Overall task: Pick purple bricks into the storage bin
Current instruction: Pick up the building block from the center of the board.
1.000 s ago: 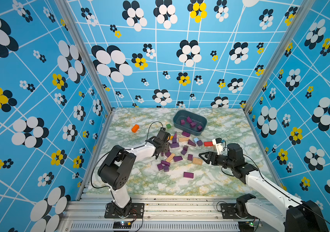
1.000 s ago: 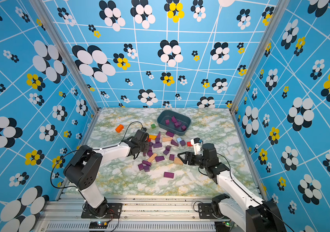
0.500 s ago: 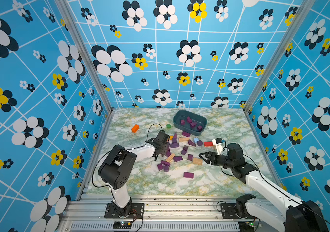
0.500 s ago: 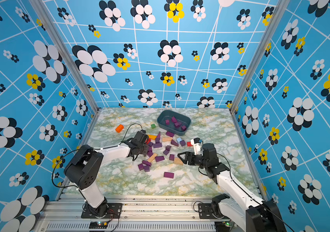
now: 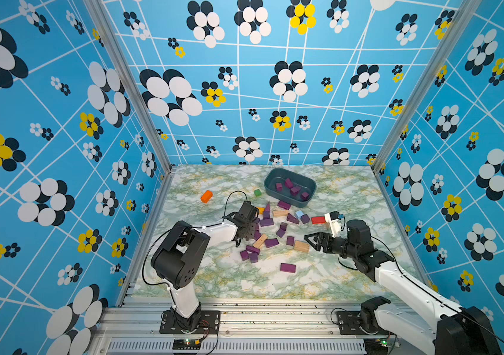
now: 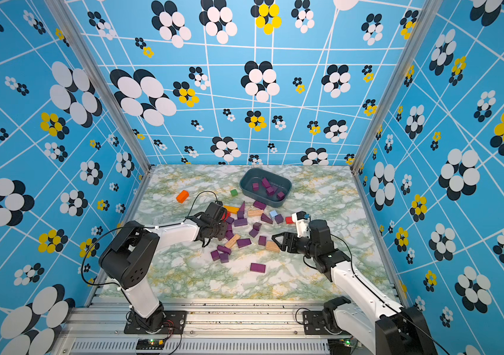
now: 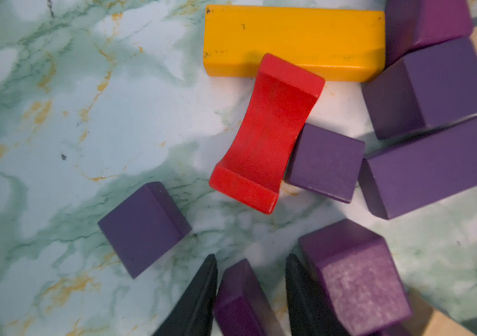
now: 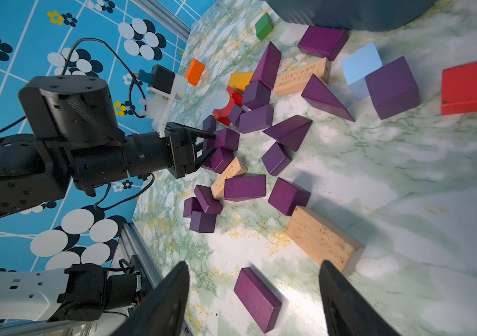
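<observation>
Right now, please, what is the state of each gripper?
Left gripper: fingers on both sides of a purple brick; whether they grip it cannot be told.
Right gripper: open, holding nothing.

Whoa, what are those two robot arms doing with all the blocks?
They are sorting small purple wooden blocks into the dark teal plastic storage bin, where four already lie. Most purple ones lie scattered on the marbled table. The left gripper has its fingers on either side of one purple block; whether it squeezes is unclear. The right gripper hovers open and empty.
</observation>
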You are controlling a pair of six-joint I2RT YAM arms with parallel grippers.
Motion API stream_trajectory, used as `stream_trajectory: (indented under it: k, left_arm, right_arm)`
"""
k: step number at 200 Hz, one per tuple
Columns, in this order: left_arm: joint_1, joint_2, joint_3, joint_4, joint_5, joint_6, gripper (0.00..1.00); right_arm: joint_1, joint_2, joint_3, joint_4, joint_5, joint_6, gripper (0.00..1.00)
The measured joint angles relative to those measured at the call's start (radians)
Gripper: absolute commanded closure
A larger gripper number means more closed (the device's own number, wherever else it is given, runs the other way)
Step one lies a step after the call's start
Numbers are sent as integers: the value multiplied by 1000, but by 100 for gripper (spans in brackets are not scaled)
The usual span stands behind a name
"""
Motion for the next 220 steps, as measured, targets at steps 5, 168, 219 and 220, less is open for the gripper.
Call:
stream_trajectory:
  k: [5,168,219,220]
  left_arm:
    - [-3,0,0,-5,-2,0,58]
    - [-48,-24,51,-40,-11,39,88]
    - [-79,-62,194,22,27,58,90]
    - [-80,-61,200,23,28,59,90]
  right_arm:
    - [0,-2,-1,0,1,0,27]
    - [0,-118,-61,-8,20,5,1]
    - [0,-117,-84,44,42,20,1]
    - [0,-116,-85,45,43,20,1]
